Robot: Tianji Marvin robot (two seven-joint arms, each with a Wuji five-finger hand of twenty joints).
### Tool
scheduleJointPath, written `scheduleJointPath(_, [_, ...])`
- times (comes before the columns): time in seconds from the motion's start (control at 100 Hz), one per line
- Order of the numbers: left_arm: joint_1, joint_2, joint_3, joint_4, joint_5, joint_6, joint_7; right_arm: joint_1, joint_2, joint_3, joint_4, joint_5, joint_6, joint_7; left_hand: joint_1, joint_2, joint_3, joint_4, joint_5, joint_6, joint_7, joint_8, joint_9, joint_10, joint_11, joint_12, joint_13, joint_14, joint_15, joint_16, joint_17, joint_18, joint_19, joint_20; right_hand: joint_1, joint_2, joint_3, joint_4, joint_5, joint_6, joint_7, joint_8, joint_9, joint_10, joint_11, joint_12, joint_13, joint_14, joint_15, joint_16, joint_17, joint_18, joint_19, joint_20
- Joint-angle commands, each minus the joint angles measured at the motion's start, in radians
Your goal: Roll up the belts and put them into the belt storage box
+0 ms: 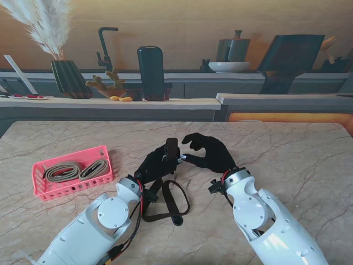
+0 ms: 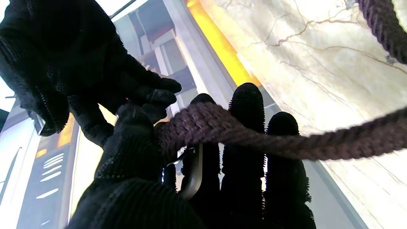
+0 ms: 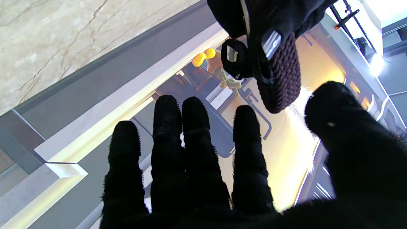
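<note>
Seen from the stand, the gloved left hand (image 1: 156, 164) and right hand (image 1: 212, 153) meet above the middle of the marble counter (image 1: 287, 165). The left hand pinches the upright end of a dark braided belt (image 1: 172, 150); the rest of the strap hangs in a loop nearer to me, its tail lying on the counter beside the left wrist. The right hand curls toward the belt's tip, thumb and forefinger close to it, though contact cannot be judged here. To the left, well apart, sits the pink belt storage box (image 1: 73, 172), with two tan belts (image 1: 74, 171) lying in it.

From the left wrist, the braided belt (image 2: 241, 133) runs across the fingers (image 2: 246, 127), clamped between thumb and forefinger, a metal buckle (image 2: 194, 171) hanging against the palm side. The right hand (image 2: 73, 63) reaches toward the pinch.

From the right wrist, the four fingers (image 3: 190, 143) stand apart from the thumb, holding nothing. The belt's rounded end (image 3: 281, 76) hangs between forefinger and thumb, just clear of both, gripped by the left hand (image 3: 270, 16).
</note>
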Motion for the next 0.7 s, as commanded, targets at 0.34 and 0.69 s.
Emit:
scheduleJointPath(0.34, [0.014,0.008,0.016,-0.022,-0.003,-0.040,-0.032,0.005,0.015,0.022,-0.008,0.063,-0.057,0.098,0.171,0.130,-0.021,0.017,0.022,0.025,-0.128,-0.271,-0.086,-0.028,-0.251,-0.187,-0.094,-0.037,-0.210,-0.057,-0.075,-0.001,-0.083,0.021,0.027,-0.036,0.008,0.004,-0.206,-0.031,-0.022,-0.045,-0.203,-0.033,-0.013,0.002,-0.026,-0.075,0.031,0.025,0.015,-0.094,0.092,0.009])
scheduleJointPath(0.69, [0.013,0.013,0.019,-0.026,-0.006,-0.029,-0.052,0.068,0.012,-0.038,0.022,0.062,-0.062,0.104,0.185,0.103,-0.025,0.024,0.060,0.049,-0.088,-0.268,-0.035,-0.024,-0.156,-0.153,-0.047,-0.022,-0.116,-0.014,-0.049,-0.002,-0.039,0.040,0.031,-0.033,0.057,0.004,-0.093,0.014,-0.025,-0.077,-0.137,-0.061,-0.041,-0.019,-0.011,-0.080,-0.010,-0.005,-0.003,-0.069,0.067,-0.007])
